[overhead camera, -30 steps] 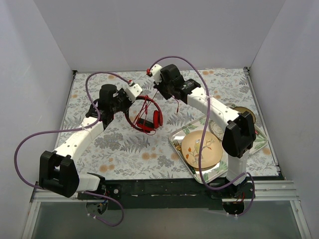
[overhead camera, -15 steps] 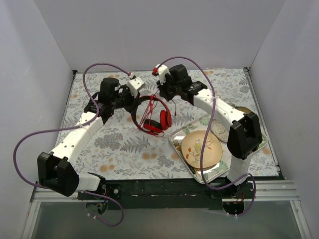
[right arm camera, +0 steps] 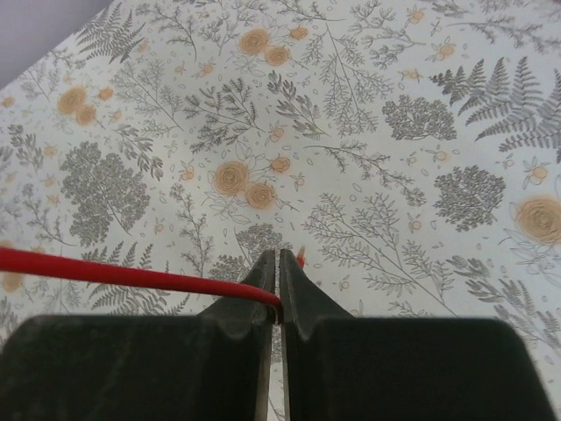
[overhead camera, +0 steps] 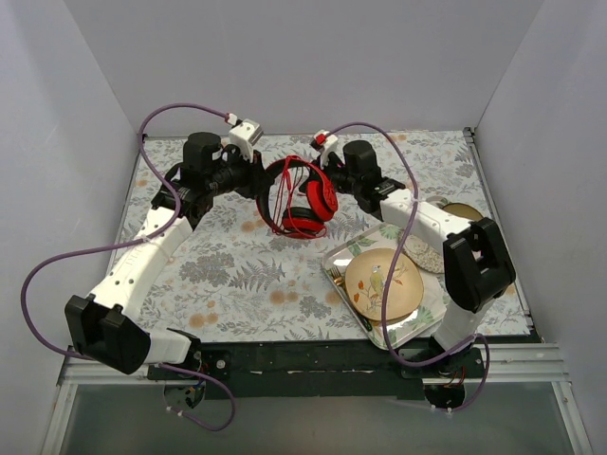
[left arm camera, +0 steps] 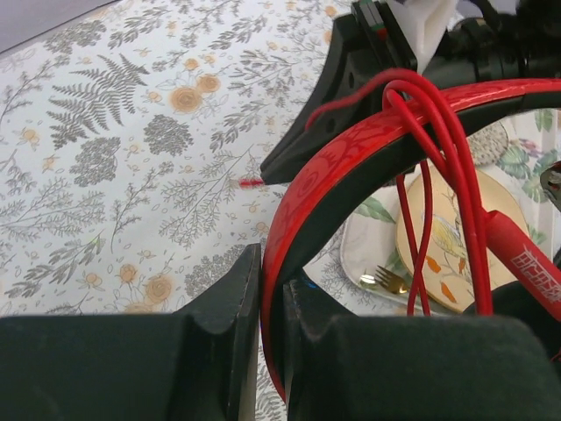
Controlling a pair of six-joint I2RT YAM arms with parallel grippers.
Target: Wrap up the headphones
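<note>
While the left pincer (left arm camera: 267,294) clamps the headband (left arm camera: 351,153) of the headphones (overhead camera: 302,194), held toward the middle of the counter's (overhead camera: 237,275) far edge, the right pincer (right arm camera: 278,285) is pressed together on the thin red cable (right arm camera: 123,274), whose strands loop over the headband.

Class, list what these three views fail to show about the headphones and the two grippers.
- Top view: cable turns around the headphones, too small to count.
- Left wrist: whatever lies below the headband, behind the left gripper and bottom edge.
- Right wrist: where the cable held by the right gripper leads, cut off at the left edge.
</note>
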